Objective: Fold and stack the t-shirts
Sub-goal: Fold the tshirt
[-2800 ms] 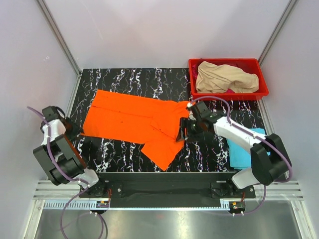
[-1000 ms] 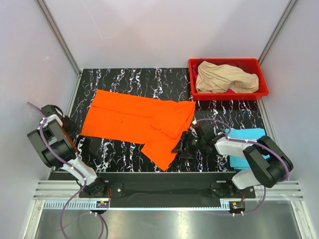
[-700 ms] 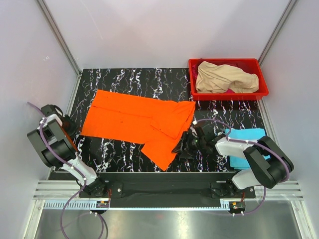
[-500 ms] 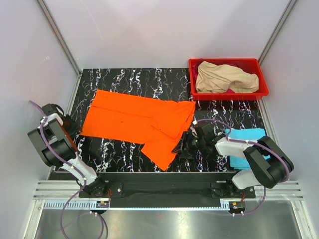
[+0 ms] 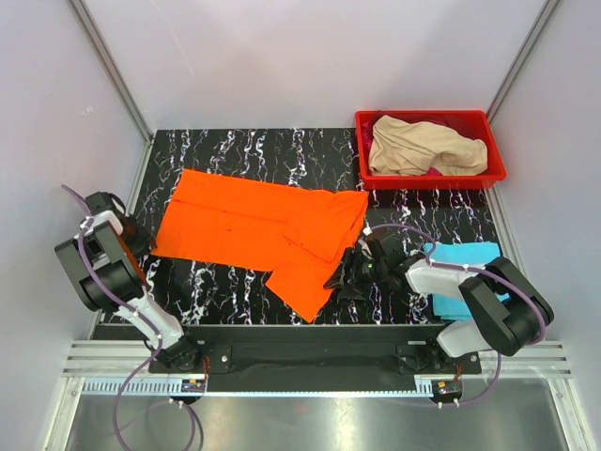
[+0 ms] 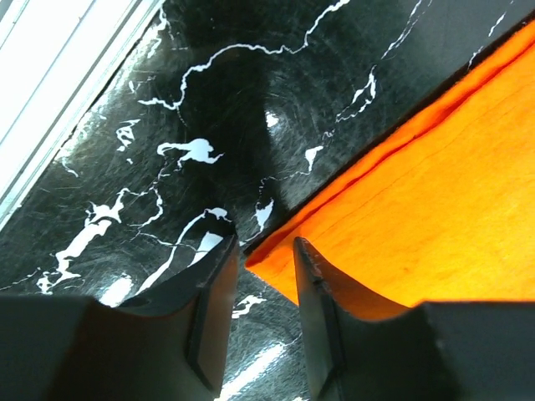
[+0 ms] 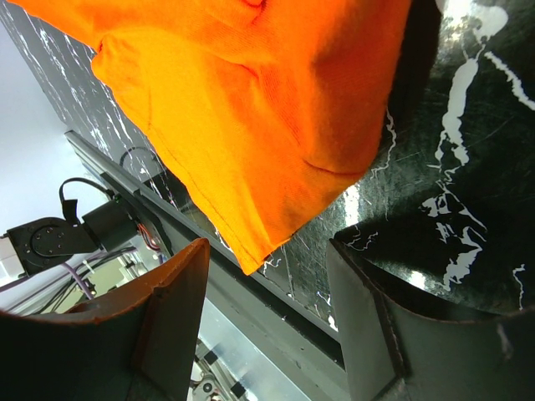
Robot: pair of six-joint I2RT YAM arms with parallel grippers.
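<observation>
The bright orange t-shirt (image 5: 258,228) lies spread flat on the black marbled table (image 5: 235,150). My left gripper (image 5: 139,246) is low at its left near corner. In the left wrist view the fingers (image 6: 264,244) stand a narrow gap apart, with the shirt's corner (image 6: 435,209) at their tips, not clamped. My right gripper (image 5: 336,274) is partly open at the shirt's right near flap; the orange edge (image 7: 251,100) lies ahead of its jaws (image 7: 267,246). The light blue t-shirt (image 5: 467,254) lies folded under my right arm. The beige t-shirt (image 5: 423,146) sits crumpled in the bin, magenta cloth (image 5: 435,172) peeking from beneath it.
The red plastic bin (image 5: 498,169) stands at the back right corner. The table's near edge and metal rail (image 5: 310,331) run just in front of both grippers. Grey walls close in the left, right and back sides.
My right gripper has come away from the shirt's right upper edge and moved nearer, down to the lower flap. My left wrist has turned slightly. In the last second almost nothing moved.
</observation>
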